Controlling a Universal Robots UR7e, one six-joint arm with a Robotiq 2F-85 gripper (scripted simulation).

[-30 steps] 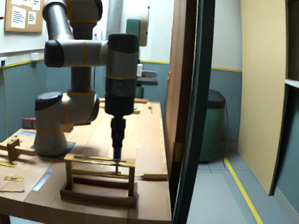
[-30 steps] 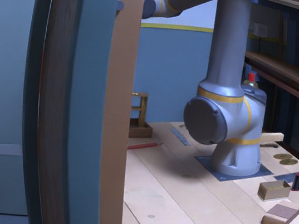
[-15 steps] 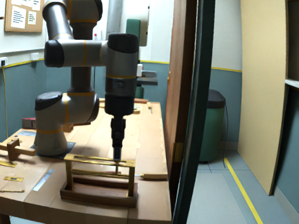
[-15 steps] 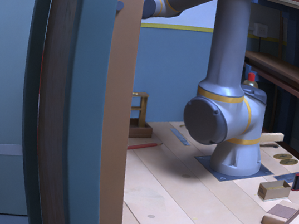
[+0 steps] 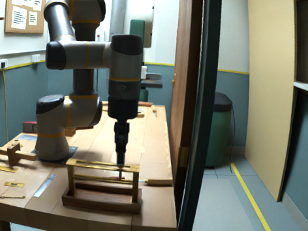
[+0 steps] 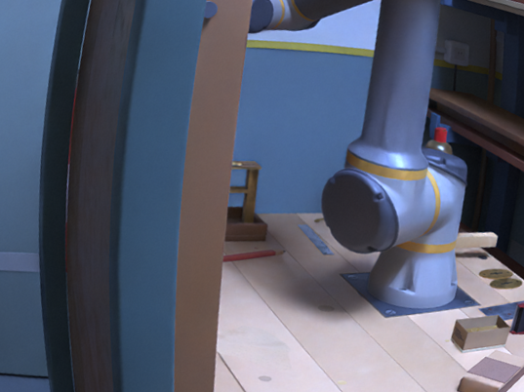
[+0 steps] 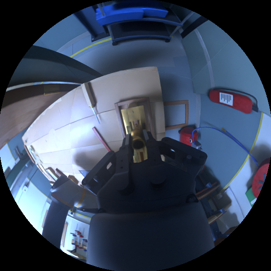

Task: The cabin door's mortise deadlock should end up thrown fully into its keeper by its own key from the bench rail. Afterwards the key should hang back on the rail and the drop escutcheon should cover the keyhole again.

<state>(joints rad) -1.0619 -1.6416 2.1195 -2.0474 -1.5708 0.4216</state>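
Observation:
The brass key [image 7: 137,148] is mostly hidden between my fingers; only its bow shows in the wrist camera, and its shank [image 5: 120,174] hangs below the rail's top bar. The key is held in my closed gripper [image 5: 121,160], which points straight down at the top bar of the brass bench rail [image 5: 102,181]. The rail stands in a wooden base near the bench's front edge. The cabin door [image 5: 184,98] stands edge-on at the right of the bench. Its lock, keyhole and escutcheon are not visible. In the second side camera the door [image 6: 151,205] hides my gripper.
A small cardboard box [image 6: 479,332] lies by the arm's base [image 5: 52,143]. A red pencil [image 6: 251,255] and a wooden-handled tool [image 5: 158,181] lie on the bench near the rail. A wooden clamp [image 5: 14,153] sits at the bench's left edge.

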